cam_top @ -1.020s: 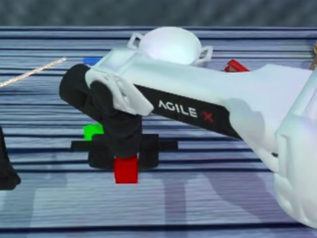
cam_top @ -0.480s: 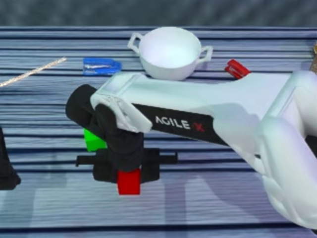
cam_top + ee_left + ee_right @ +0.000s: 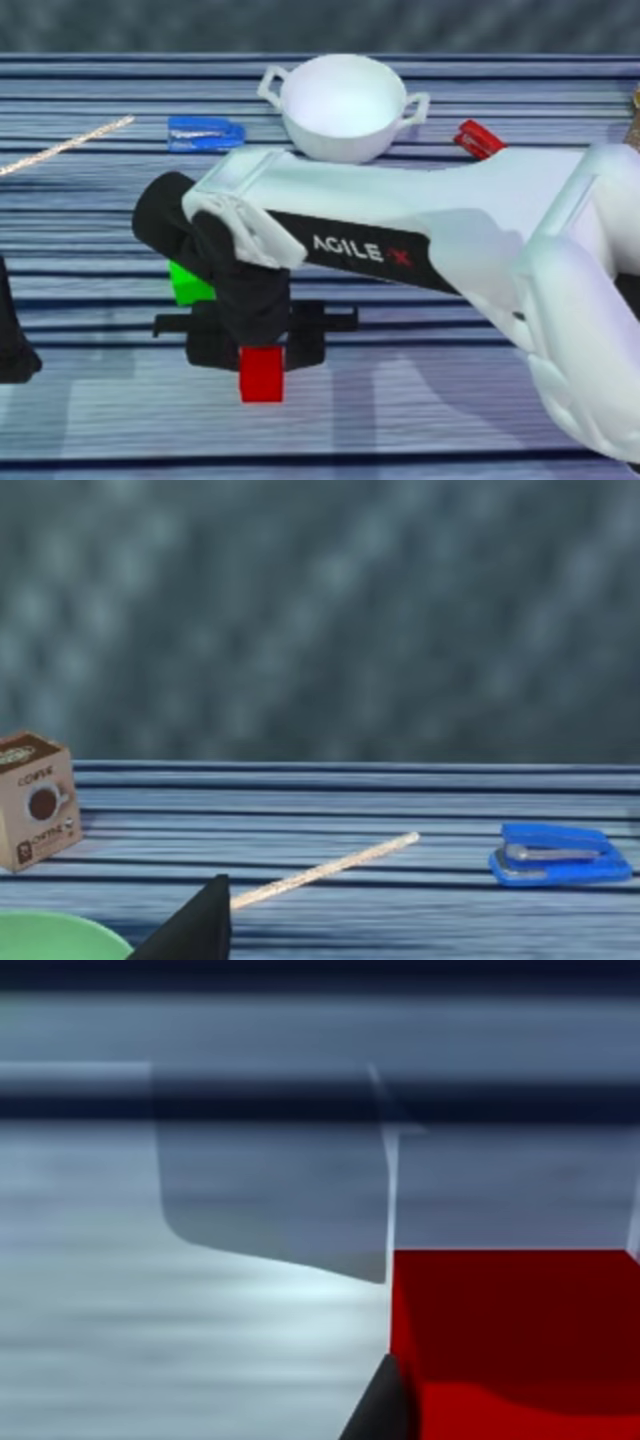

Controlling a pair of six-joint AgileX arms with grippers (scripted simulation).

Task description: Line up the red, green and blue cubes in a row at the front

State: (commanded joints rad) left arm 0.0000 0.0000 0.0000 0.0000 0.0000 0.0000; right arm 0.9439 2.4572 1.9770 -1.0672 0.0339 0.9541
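My right arm is reaching across the counter [image 3: 420, 410] toward its front left, right pincer [image 3: 262, 352] pointing down, clamping the red cube [image 3: 262, 374] beside the green cube [image 3: 187, 283]. My left pincer [image 3: 14, 345] is sitting parked at the left edge.

right arm [image 3: 400, 235]: "AGILE X" | small carton [image 3: 35, 800]: "COFFEE" beside a cup picture, rest unreadable

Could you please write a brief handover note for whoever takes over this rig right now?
Right gripper: low at the table's front, shut on the small glossy red cube.
Left arm: parked at the left edge.
Small glossy green cube: just behind and left of the red one, partly hidden by the right arm.
Blue cube: not visible.
Done: red brought forward.
Left: release red, then line up green and blue.
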